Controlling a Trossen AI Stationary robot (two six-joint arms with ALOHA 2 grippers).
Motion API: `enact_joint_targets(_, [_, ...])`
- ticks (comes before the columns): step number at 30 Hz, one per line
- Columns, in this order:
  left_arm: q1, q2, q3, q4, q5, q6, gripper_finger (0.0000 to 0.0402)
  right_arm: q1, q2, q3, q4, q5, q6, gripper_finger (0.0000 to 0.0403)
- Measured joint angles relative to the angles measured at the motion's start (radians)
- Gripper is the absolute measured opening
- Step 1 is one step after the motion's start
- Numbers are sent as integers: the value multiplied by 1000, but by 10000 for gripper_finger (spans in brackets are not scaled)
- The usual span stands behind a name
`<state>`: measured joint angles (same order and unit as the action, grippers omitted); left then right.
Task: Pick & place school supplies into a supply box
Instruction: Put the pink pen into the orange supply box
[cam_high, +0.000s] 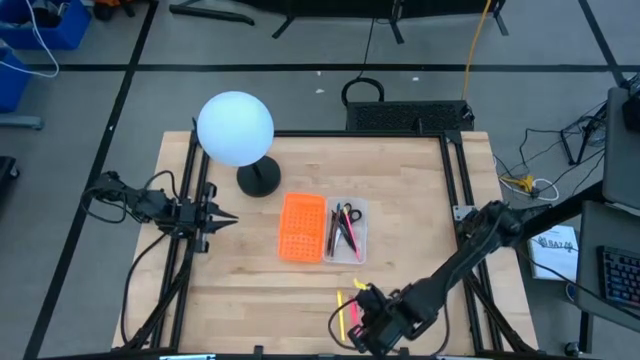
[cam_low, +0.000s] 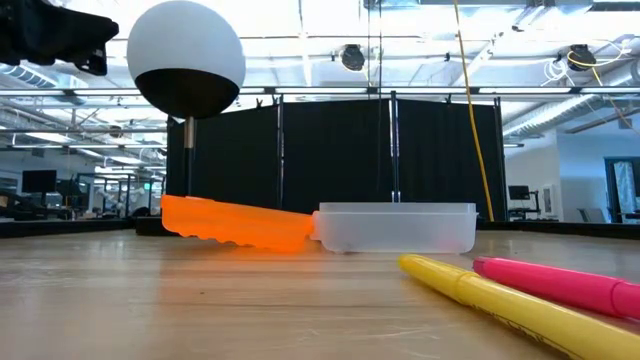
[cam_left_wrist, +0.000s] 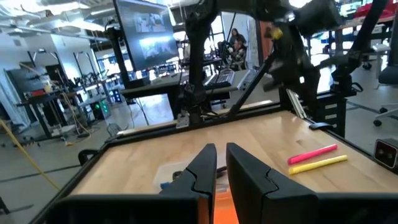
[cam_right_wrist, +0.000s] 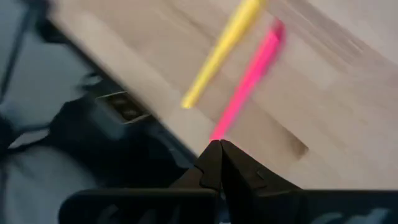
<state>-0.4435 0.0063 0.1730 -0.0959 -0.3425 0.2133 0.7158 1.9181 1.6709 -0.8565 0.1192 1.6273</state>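
We count two robot arms, and each has one gripper: the left gripper (cam_high: 228, 220) and the right gripper (cam_high: 352, 322). We see one wooden table (cam_high: 400, 190). On it stands one lamp (cam_high: 236, 128) with a round white ball on top. We see one clear box (cam_high: 347, 232) joined to one orange lid (cam_high: 301, 227). Two pens lie loose on the table: one yellow pen (cam_low: 500, 305) and one pink pen (cam_low: 560, 283). Inside the box we see some thin pens, red and dark, and what looks like one pair of scissors. They lie too close together for us to count them well.
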Motion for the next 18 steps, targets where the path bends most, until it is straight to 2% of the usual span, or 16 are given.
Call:
enact_joint_targets(4, [0, 0, 0, 19, 0, 23, 47, 7, 43, 0, -17, 12, 79, 2])
enact_joint_targets(7, [0, 0, 0, 33, 0, 39, 47, -2, 65, 0, -23, 10, 105, 21])
enact_joint_targets(13, [0, 0, 0, 42, 1, 68, 47, -28, 75, 0, -13, 9, 120, 107])
enact_joint_targets(18, [0, 0, 0, 42, 1, 80, 47, -37, 77, -2, -8, 3, 207, 168])
